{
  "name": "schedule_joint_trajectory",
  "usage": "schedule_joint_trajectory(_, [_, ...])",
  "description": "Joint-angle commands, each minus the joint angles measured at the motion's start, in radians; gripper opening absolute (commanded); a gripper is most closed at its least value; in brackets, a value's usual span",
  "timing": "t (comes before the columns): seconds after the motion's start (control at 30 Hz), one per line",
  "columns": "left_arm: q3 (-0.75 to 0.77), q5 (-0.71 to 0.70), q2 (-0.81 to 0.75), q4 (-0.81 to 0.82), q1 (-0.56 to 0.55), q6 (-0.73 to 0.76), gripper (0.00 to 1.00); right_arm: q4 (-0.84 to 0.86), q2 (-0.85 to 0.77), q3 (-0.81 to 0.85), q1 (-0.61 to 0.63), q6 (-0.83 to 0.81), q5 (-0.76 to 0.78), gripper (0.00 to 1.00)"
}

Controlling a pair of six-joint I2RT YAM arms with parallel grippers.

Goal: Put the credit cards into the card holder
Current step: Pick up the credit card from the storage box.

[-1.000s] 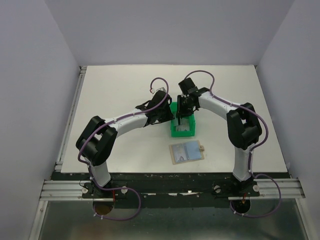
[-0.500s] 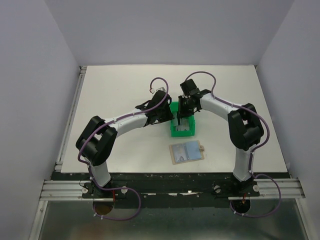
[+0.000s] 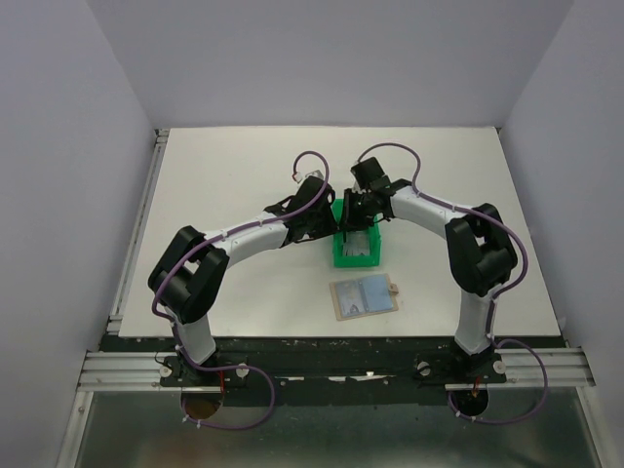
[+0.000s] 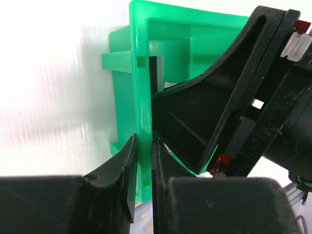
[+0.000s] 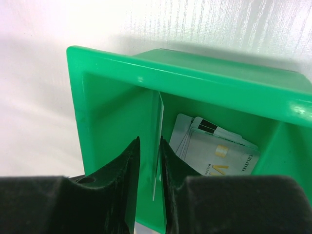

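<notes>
left pincer (image 4: 144,144) clamped on green bin (image 4: 141,58) wall, probably steadying it. right pincer (image 5: 150,144) straddled upright credit card (image 5: 159,117), can't tell if gripping. card holder (image 3: 364,296) lay open on worktop (image 3: 224,175).

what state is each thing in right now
green bin, upright on the table, one wall clamped
left gripper, jaws shut on that bin wall
right gripper, inside the bin, jaws open astride one card
upright card, standing on edge between those jaws, a gap on one side
other credit cards, lying stacked on the bin floor
card holder, lying open on the table, apart from the bin
</notes>
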Motion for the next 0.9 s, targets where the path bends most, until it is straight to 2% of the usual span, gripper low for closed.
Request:
schedule_joint_trajectory(0.0, [-0.011, -0.007, -0.002, -0.003, -0.003, -0.003, 0.17, 0.039, -0.020, -0.017, 0.004, 0.016, -0.047, 0.30])
schedule_joint_trajectory(0.2, [-0.017, -0.007, -0.005, -0.001, -0.003, -0.003, 0.17, 0.005, -0.012, -0.008, 0.005, 0.016, 0.000, 0.22])
schedule_joint_trajectory(0.43, [-0.024, -0.011, -0.008, -0.003, -0.003, -0.011, 0.17, 0.002, -0.046, -0.012, 0.004, 0.012, 0.036, 0.01])
schedule_joint_trajectory(0.63, [-0.026, -0.011, -0.009, -0.003, 0.000, -0.016, 0.17, -0.026, -0.136, -0.007, -0.001, 0.004, 0.132, 0.00])
schedule_joint_trajectory(0.87, [-0.024, -0.007, -0.009, 0.014, 0.040, -0.023, 0.16, -0.040, -0.332, -0.064, -0.038, -0.011, 0.171, 0.01])
